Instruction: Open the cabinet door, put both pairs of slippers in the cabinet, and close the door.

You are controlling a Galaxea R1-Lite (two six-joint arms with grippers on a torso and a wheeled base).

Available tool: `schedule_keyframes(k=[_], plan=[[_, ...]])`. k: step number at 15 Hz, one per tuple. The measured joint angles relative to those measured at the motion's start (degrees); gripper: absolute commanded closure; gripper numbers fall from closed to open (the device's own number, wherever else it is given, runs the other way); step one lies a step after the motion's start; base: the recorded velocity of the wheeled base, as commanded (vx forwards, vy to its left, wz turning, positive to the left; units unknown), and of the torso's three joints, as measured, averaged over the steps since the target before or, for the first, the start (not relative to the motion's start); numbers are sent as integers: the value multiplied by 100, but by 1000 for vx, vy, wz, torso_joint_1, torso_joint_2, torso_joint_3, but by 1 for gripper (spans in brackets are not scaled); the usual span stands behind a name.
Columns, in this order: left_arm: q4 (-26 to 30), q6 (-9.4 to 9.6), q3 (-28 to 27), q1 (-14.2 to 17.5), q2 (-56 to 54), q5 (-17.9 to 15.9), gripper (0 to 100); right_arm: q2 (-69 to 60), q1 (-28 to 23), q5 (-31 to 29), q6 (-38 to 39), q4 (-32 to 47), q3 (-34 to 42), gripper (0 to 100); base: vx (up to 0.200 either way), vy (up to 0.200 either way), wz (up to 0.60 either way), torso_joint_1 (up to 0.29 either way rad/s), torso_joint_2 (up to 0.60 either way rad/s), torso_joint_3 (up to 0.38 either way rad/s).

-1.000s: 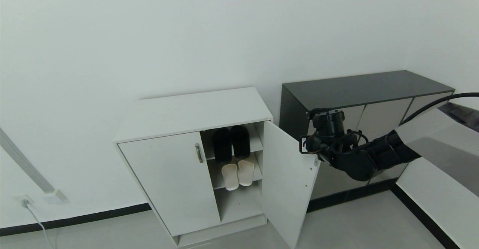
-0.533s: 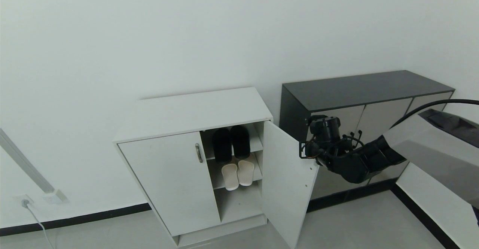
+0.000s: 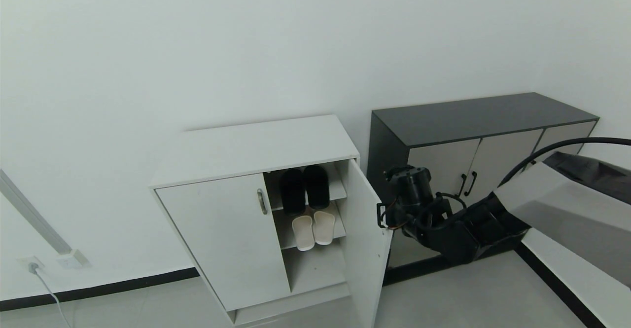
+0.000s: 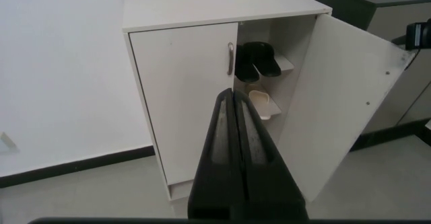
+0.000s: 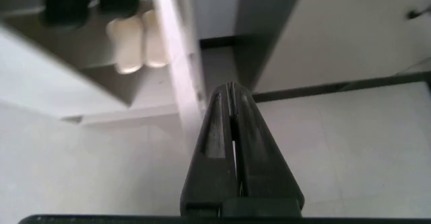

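white cabinet (image 3: 256, 145) mid frame, 2 doors: l door (image 3: 222, 239) shut, r door (image 3: 362, 239) part open. inside, 2 slipper pairs: black pair (image 3: 304, 187) on top shelf, white pair (image 3: 313, 229) one shelf below. r claw (image 3: 380, 215) closed, empty, at r door's outer edge. l claw (image 4: 234, 99) closed, empty, facing cabinet. 1 dark sideboard (image 3: 473, 116) at right.

Place: a plain, home-like hallway or room.
Furniture: low white wooden two-door cabinet (image 3: 256, 150) shelving black slippers (image 3: 304, 190) and cream slippers (image 3: 313, 229); black-topped sideboard with grey doors (image 3: 478, 116) beside it.
Shell: bare white wall (image 3: 246, 47), black skirting strip (image 3: 123, 286), wall socket (image 3: 32, 265).
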State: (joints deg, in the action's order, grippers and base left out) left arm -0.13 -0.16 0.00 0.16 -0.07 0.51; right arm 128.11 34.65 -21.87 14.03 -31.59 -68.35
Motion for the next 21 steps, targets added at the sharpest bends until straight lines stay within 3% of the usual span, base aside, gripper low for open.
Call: schedule_keyframes(k=[8, 18, 21], plan=[[0, 2, 0, 0, 0, 0, 100, -597, 841, 499, 472, -11, 664, 100, 0, 0, 0, 0, 0, 0], [-2, -2, 0, 5, 0, -2, 100, -990, 970, 589, 91, -534, 1263, 100, 0, 0, 0, 0, 0, 0], [-2, -2, 0, 2, 0, 0, 100, -1030, 970, 589, 72, -541, 1279, 100, 0, 0, 600, -1, 2, 2]])
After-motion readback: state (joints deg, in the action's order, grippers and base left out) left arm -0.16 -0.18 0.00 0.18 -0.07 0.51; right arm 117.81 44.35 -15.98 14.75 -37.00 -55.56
